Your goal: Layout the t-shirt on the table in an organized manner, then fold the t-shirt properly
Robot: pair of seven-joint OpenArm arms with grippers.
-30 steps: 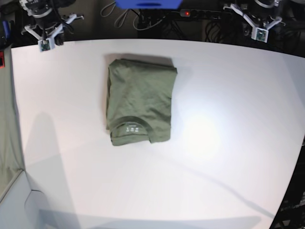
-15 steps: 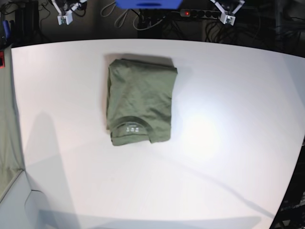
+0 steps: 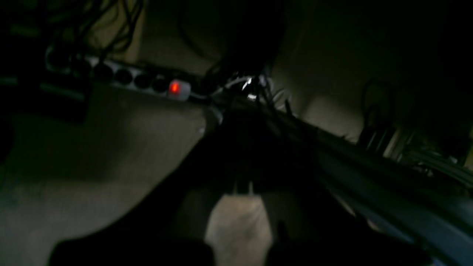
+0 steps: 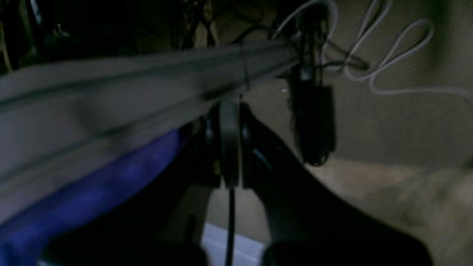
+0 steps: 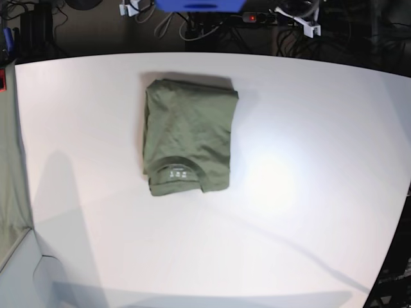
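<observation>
The olive-green t-shirt (image 5: 188, 136) lies folded into a compact rectangle on the white table (image 5: 302, 192), left of centre, with its collar and white label facing the near side. Both arms are drawn back past the table's far edge. Only a white tip of the left arm (image 5: 312, 27) and of the right arm (image 5: 128, 9) shows in the base view. In the left wrist view my left gripper (image 3: 242, 186) is a dark silhouette, shut and empty. In the right wrist view my right gripper (image 4: 229, 173) is also shut, with nothing in it.
Beyond the far edge lie a power strip with a red light (image 5: 252, 18), cables and a blue object (image 5: 199, 5). A grey surface (image 5: 9, 192) borders the table on the left.
Both arms have drawn further back and inward along the far edge, almost leaving the base view. The folded t-shirt has not moved.
</observation>
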